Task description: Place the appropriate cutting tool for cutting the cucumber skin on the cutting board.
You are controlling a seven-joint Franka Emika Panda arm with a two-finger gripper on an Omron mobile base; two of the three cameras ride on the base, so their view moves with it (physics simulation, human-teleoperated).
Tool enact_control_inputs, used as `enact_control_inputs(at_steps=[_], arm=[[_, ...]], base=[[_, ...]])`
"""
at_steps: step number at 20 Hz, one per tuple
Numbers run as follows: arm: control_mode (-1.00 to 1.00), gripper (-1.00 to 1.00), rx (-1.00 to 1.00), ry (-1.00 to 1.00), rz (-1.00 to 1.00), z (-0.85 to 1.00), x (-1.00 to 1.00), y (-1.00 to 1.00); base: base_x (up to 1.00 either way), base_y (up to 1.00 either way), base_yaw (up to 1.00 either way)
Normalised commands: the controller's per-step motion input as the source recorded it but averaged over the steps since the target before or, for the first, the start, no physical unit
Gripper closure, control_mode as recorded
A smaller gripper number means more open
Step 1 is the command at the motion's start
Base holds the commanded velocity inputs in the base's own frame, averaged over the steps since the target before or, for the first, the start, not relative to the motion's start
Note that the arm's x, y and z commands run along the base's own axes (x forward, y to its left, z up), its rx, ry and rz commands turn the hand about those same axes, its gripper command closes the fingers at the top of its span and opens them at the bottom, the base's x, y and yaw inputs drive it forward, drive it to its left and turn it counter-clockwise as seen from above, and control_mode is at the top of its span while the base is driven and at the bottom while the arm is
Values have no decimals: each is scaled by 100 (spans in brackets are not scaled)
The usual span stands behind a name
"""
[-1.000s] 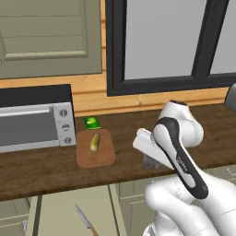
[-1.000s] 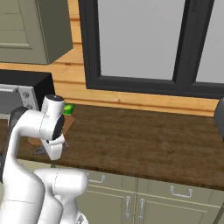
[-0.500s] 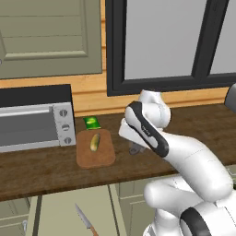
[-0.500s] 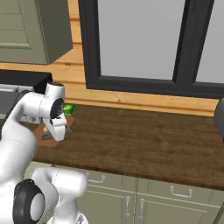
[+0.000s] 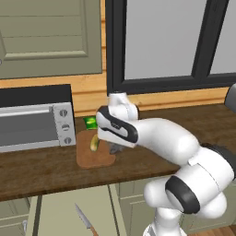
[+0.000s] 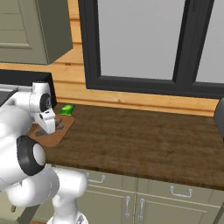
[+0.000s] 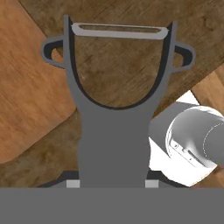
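A long dark brown wood-grain countertop (image 5: 41, 170) runs beneath a black-framed window, with pale green cabinet fronts below it. At its left end stands a silver toaster oven with a black top and a column of three round knobs (image 5: 32, 124). Just beside the oven's right side lies the brown wooden cutting board with rounded corners (image 5: 90, 156), flat on the counter; in the hand view one rounded corner of it (image 7: 30, 92) shows at the left. The white robot arm with dark joints (image 5: 161, 138) reaches leftward across the counter, its hand lowered at the right edge of the board. A bright green flat square packet (image 5: 90, 122) lies against the wall behind the board, also seen from the right base view (image 6: 67, 109). The small oblong yellowish-green cucumber (image 5: 94, 143) rests on the board near its middle, close to the hand. The two-finger gripper (image 7: 113, 183) has its jaws clamped on the handle of the dark grey metal Y-shaped peeler (image 7: 114, 113), whose forked head and thin crosswise blade project straight out beyond the fingertips. The fork sits over bare countertop just beside the board's corner; whether it touches the surface cannot be told. A long knife with a silver blade and brown handle (image 5: 84, 220) lies low in front of the cabinets.
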Motion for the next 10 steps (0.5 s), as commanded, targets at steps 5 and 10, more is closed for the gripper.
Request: enact_control_inputs(at_steps=[5, 10], arm=[[-100, 100, -6, 2, 2, -32, 36, 10], [-100, 100, 0, 5, 0, -38, 16, 0]], base=[[0, 0, 0], [0, 0, 0]])
